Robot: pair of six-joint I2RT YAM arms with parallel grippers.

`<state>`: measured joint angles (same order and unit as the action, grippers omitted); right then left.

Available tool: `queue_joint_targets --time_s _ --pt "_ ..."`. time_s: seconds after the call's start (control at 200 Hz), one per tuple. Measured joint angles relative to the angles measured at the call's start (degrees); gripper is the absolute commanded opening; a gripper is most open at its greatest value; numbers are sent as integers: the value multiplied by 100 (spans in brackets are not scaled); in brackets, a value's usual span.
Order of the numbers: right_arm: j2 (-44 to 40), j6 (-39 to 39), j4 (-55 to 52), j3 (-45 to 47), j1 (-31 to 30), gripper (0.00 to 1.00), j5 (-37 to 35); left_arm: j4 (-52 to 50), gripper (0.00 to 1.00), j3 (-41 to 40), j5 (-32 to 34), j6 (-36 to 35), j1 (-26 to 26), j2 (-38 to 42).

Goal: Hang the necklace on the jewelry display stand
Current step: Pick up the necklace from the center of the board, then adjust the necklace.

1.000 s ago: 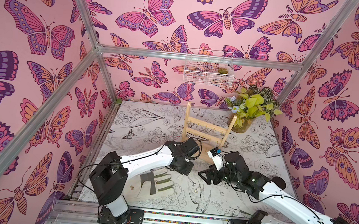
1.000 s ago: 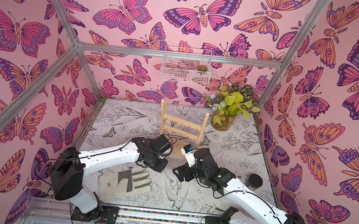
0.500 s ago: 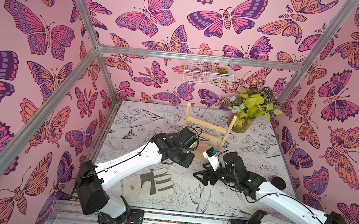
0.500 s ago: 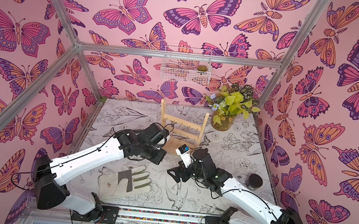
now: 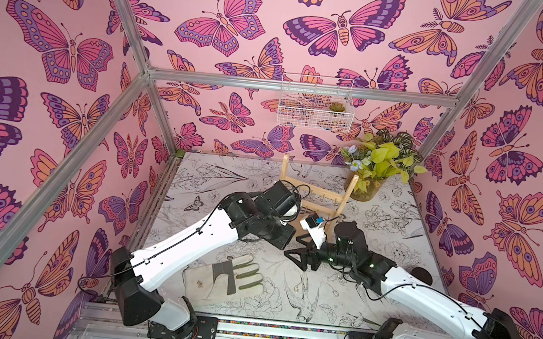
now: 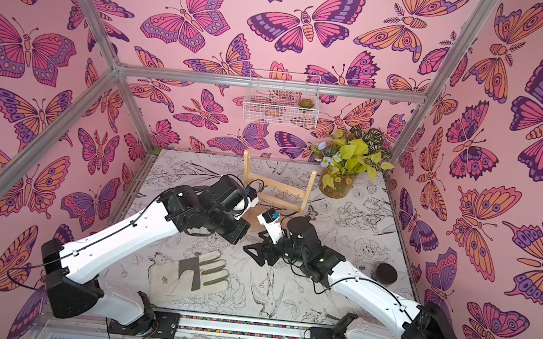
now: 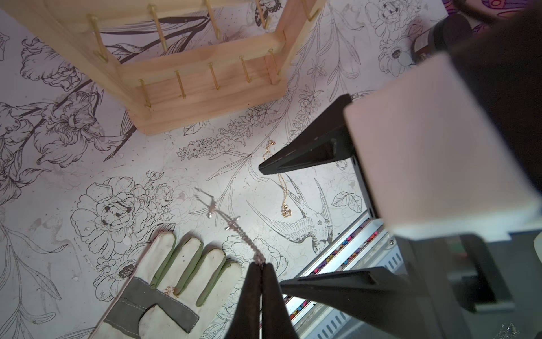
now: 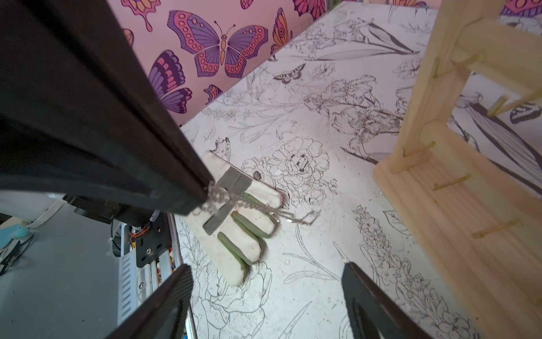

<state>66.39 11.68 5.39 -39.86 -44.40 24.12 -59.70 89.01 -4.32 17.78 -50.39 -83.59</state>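
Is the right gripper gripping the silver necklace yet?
No: the right gripper stands open with nothing between its fingers, while the silver necklace dangles from the shut left gripper.

glove (image 5: 222,279) near front, jewelry display stand (image 5: 317,185) behind, open mat (image 7: 164,164) between

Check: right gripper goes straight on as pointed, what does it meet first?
Probably the silver necklace dangling from the left gripper, with the glove behind it; depth is unclear.
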Motion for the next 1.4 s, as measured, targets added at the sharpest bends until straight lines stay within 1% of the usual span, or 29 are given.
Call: queue_joint_targets --time_s 0.055,0.19,0.265,0.345,0.421,0.546,0.776,0.851,0.901,0.931,0.986,1.122,1.257,1.402 --pt "4 -7 37 -33 0 68 0 -83 0 101 -2 -48 -4 0" --pt "87 -76 136 -146 0 66 -2 -271 0 345 -2 -146 -17 -4" --pt "146 -144 212 -190 0 62 7 -363 0 496 -2 -216 -26 -15" --pt "203 -173 299 -212 0 55 90 -468 0 632 -20 -258 -35 -31" --pt "275 -181 396 -247 0 45 190 -544 0 739 -28 -286 -66 -63" --pt "372 -190 579 -264 0 35 361 -638 0 822 -22 -341 -107 -101" --pt "387 -188 750 -264 0 33 737 -706 0 872 31 -376 -107 -101" --pt "387 -186 815 -264 0 28 815 -758 0 892 72 -385 -107 -107" --pt "387 -177 859 -264 0 26 855 -793 0 918 92 -387 -107 -114" --pt "385 -173 879 -264 0 26 872 -802 0 935 98 -387 -107 -118" --pt "378 -177 879 -264 0 30 905 -809 0 955 116 -387 -107 -125" --pt "378 -192 872 -264 0 30 922 -820 0 1010 131 -389 -107 -129" --pt "380 -190 883 -264 0 29 922 -824 0 1071 131 -389 -107 -129" --pt "426 -190 957 -262 0 26 940 -833 0 1084 131 -387 -107 -129"
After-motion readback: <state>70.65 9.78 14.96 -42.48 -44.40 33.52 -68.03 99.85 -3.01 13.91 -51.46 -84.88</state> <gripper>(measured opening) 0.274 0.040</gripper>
